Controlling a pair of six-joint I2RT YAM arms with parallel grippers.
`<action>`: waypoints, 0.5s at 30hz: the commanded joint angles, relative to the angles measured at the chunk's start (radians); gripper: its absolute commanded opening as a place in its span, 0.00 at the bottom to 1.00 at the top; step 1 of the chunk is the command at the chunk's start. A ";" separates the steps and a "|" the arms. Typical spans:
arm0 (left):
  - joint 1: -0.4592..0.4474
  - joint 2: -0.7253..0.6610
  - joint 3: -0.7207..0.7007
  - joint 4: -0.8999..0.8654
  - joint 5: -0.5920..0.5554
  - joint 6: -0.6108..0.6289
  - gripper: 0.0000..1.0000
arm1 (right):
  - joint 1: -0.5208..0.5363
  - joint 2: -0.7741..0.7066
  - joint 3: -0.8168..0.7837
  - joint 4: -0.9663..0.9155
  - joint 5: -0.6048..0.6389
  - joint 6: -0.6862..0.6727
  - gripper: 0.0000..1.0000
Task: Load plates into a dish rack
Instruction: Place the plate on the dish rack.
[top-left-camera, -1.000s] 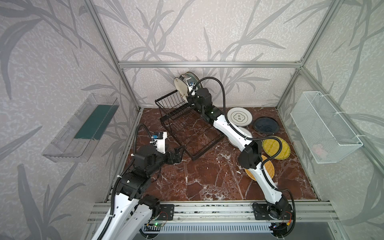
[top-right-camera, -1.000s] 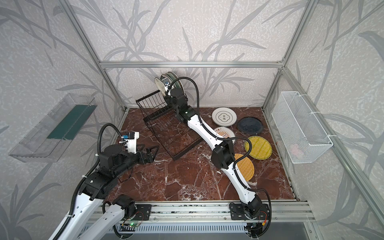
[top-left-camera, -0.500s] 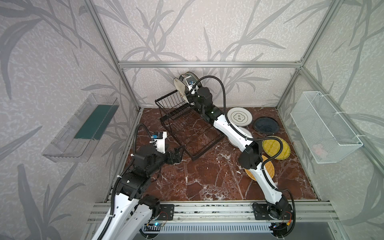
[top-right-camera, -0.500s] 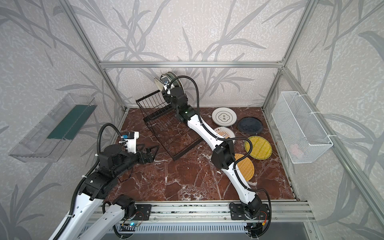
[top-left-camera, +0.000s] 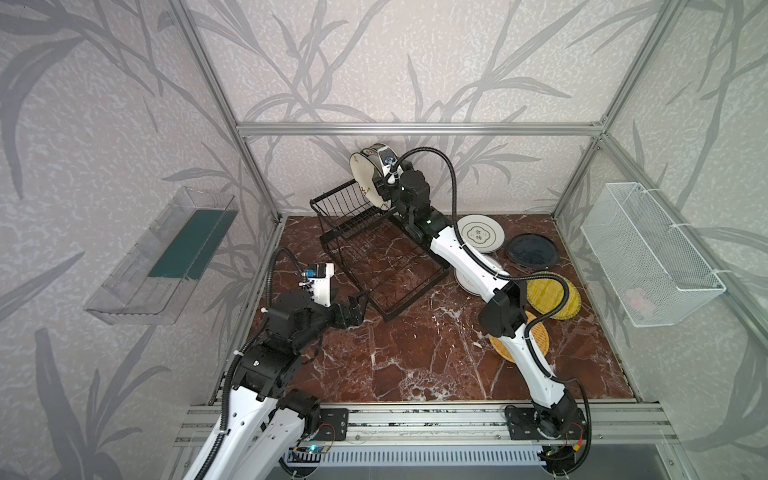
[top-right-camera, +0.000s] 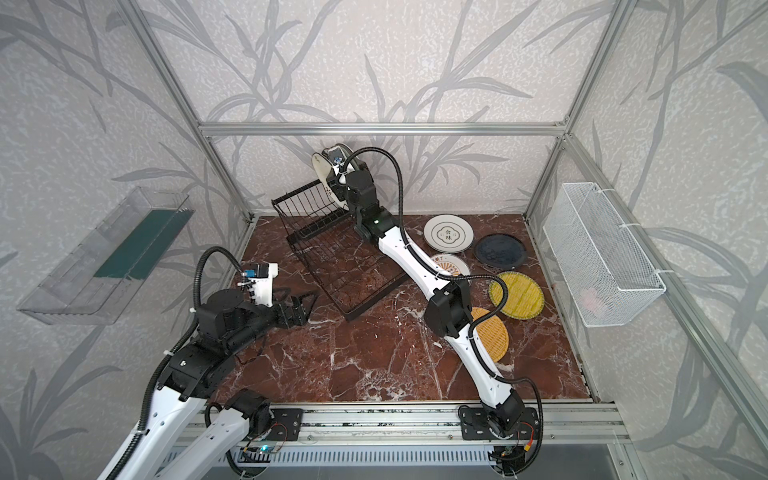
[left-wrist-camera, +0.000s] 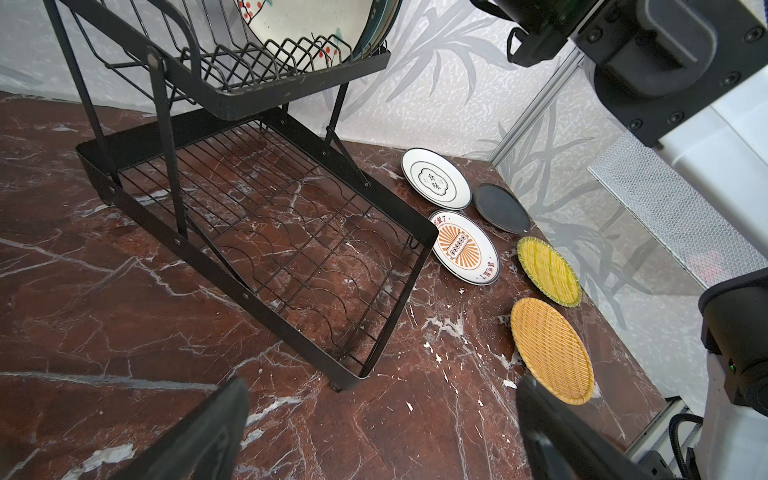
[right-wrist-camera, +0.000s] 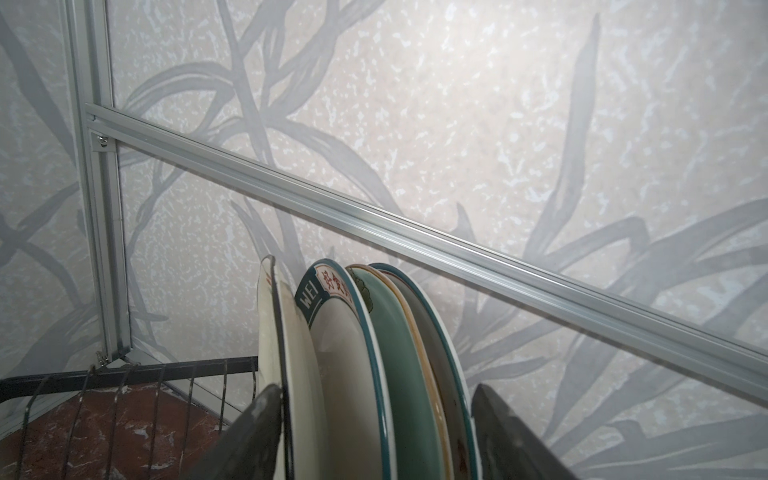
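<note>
A clear plastic bin (top-left-camera: 137, 286) hangs on one side wall in both top views, with a dark green panel (top-left-camera: 187, 245) lying in it. On the opposite wall hangs a white mesh basket (top-left-camera: 648, 253) with something pale pink (top-left-camera: 636, 298) inside (too blurred to name). The floor is red-brown marble (top-left-camera: 415, 353) veined white, framed by aluminium bars (top-left-camera: 415, 129) against grey leaf-patterned wallpaper (top-left-camera: 415, 62).

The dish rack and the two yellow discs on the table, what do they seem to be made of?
The dish rack looks like metal wire and flat strip, coated matte black: thin rigid rods, bolted joints. The orange-yellow disc and the greenish-yellow disc look woven, perhaps bamboo or plastic imitating it: fine ribbed weave, dull surface.
</note>
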 joint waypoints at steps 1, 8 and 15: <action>0.005 -0.007 -0.010 0.015 0.013 0.001 0.99 | -0.009 -0.055 0.046 0.027 0.022 -0.006 0.74; 0.005 -0.003 -0.009 0.014 0.013 0.001 0.99 | -0.014 -0.067 0.048 0.004 0.000 0.003 0.79; 0.008 0.009 -0.004 -0.001 -0.018 -0.005 0.99 | 0.005 -0.189 -0.070 -0.022 -0.072 0.019 0.86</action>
